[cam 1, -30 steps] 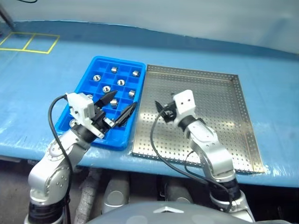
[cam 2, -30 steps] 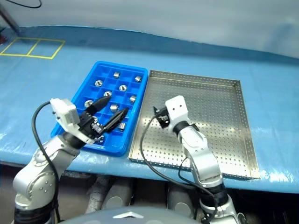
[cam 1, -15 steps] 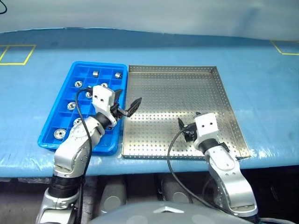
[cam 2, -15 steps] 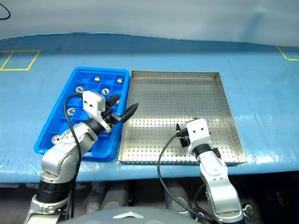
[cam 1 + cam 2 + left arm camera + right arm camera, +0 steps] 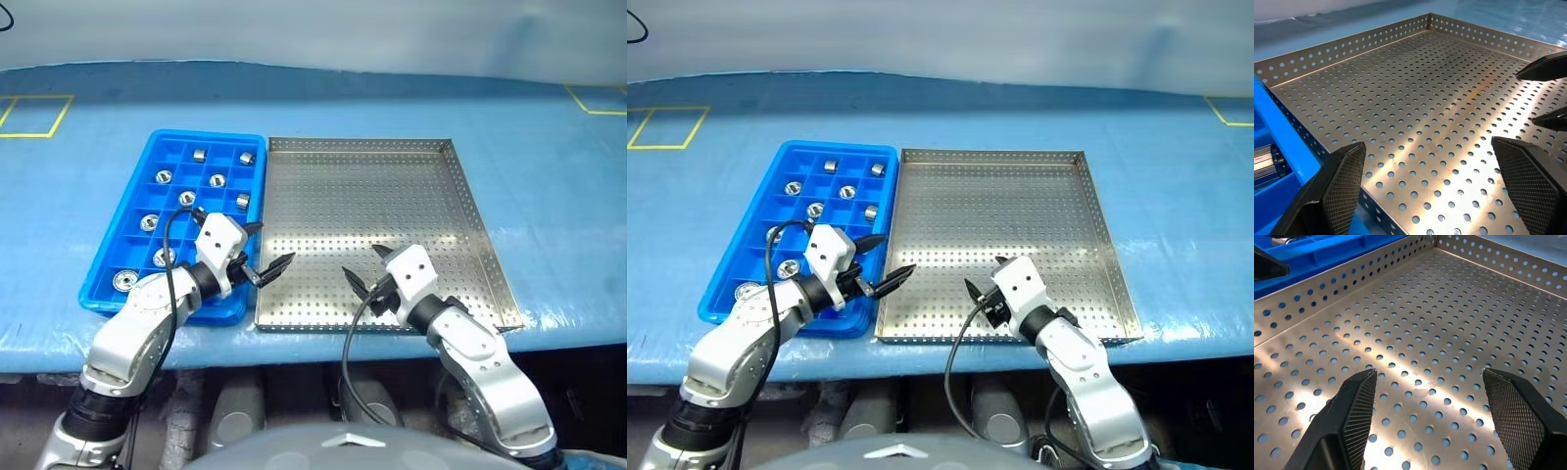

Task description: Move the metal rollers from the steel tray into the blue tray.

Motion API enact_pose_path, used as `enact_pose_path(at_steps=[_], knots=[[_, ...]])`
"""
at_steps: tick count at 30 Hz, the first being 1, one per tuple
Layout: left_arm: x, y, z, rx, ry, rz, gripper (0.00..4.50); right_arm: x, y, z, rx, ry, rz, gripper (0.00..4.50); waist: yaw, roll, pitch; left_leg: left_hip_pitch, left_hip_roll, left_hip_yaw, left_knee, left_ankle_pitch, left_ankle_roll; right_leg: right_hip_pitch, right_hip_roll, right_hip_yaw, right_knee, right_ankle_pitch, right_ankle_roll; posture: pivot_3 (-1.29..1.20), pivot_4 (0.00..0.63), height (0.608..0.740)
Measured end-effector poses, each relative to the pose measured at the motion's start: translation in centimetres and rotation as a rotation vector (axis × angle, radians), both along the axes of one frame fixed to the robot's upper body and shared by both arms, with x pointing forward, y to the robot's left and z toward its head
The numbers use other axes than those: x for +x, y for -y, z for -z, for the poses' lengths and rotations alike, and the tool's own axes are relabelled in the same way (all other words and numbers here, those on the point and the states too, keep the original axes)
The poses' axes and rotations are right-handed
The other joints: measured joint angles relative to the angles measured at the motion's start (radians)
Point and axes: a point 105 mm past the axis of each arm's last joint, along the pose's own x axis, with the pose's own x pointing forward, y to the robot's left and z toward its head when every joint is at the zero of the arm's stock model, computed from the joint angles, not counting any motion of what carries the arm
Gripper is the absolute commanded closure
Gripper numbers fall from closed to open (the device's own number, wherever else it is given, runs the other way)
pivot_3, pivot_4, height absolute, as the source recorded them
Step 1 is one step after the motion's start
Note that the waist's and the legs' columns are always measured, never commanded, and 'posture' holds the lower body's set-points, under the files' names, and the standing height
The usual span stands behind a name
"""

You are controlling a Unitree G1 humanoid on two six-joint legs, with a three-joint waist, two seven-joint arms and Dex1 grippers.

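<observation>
The steel tray (image 5: 392, 186) lies in the middle of the blue table, and the blue tray (image 5: 118, 217) lies against its left side. Several metal rollers (image 5: 217, 180) sit in the blue tray's compartments, one to a cell. My left gripper (image 5: 274, 245) hovers open over the steel tray's near left corner, beside the blue tray's rim. My right gripper (image 5: 361, 259) hangs open above the steel tray's near middle, pointing left towards the other. In the wrist views the left gripper (image 5: 1426, 142) and the right gripper (image 5: 1428, 372) have only perforated floor between their fingers.
Yellow tape squares (image 5: 34, 113) mark the table's far left, and another yellow tape corner (image 5: 598, 98) shows at the far right. The table's near edge (image 5: 323, 343) runs just below both trays. Black cables loop from each wrist.
The camera swung right after the earliest frame. Since then my left gripper has sunk toward the steel tray's near left corner. The right one has drawn back and turned left. Both stay open.
</observation>
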Motion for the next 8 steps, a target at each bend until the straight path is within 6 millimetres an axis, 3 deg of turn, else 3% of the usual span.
enact_pose_path(at_steps=[8], knots=[[-0.05,0.13,-0.37,-0.013,0.029,-0.022,0.0,0.32,-0.76,0.36,0.018,-0.011,0.002,0.87,0.026,0.0,0.0,0.0,0.0,0.0,0.0,0.0,0.0,0.0,0.0,0.0,0.0,0.001,0.002,0.04,0.15,0.74]])
